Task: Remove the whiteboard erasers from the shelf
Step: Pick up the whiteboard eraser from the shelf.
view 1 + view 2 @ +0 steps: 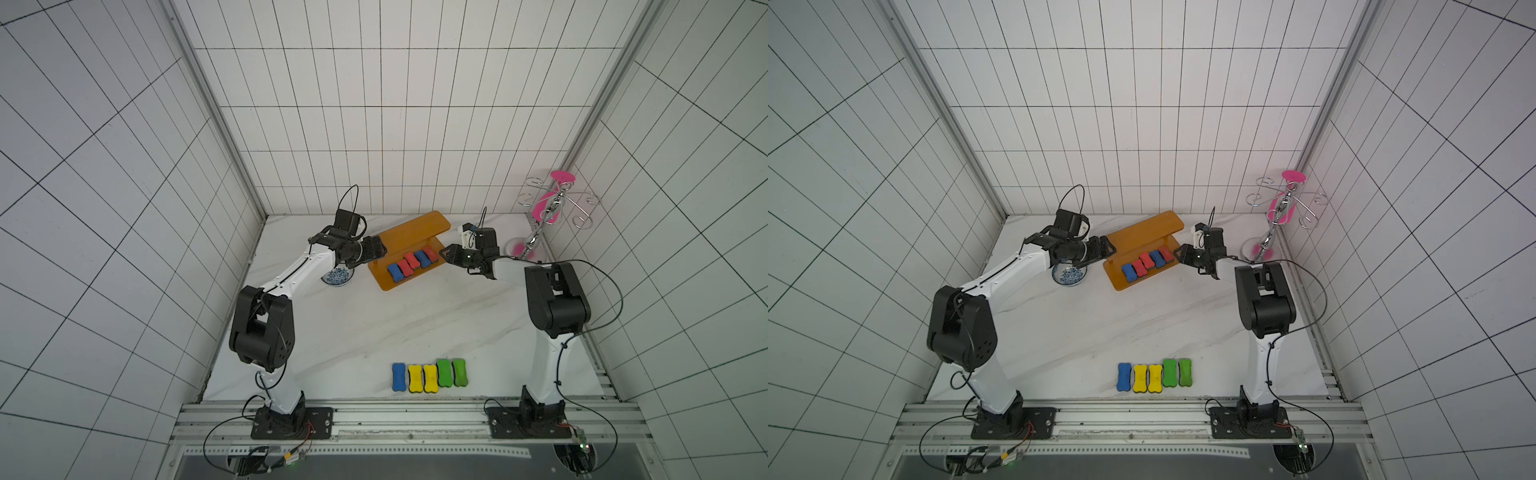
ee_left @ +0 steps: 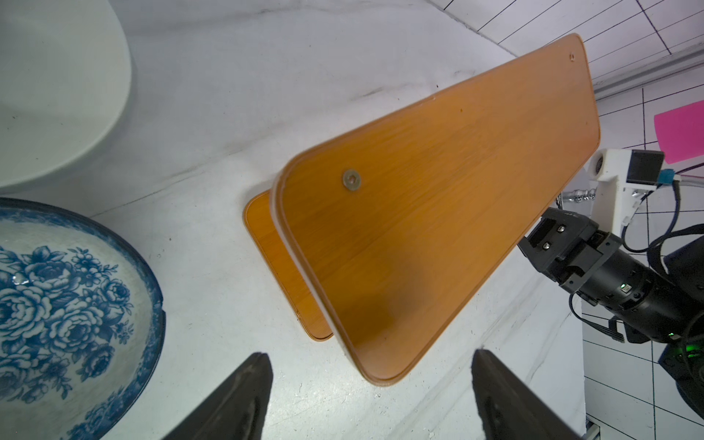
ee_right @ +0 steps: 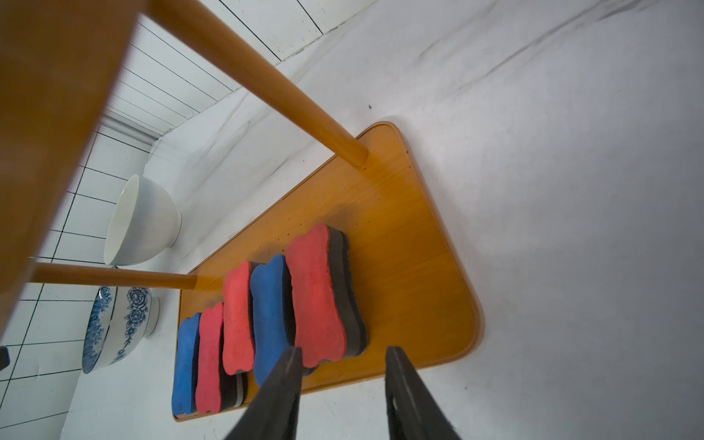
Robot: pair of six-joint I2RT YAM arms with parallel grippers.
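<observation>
White marble tabletop (image 1: 374, 324) is carrying everything. Right gripper (image 3: 341, 352) is standing with fingers parted, straddling the near end of a red bone-shaped foam eraser (image 3: 316, 297), the end one of five on the lower board of the orange-brown two-tier wooden shelf (image 3: 419, 266). Left gripper (image 2: 370, 353) is hovering, spread wide, beside the shelf's far end. Five blue, yellow and green foam erasers (image 1: 430, 376) are lying well in front of both.

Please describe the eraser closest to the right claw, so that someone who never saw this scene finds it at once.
Find the orange-brown shelf at the back of the table; five erasers sit in a row on its lower board. At the row's end beside the right claw is the red eraser, with only one neighbour, a blue eraser.
</observation>
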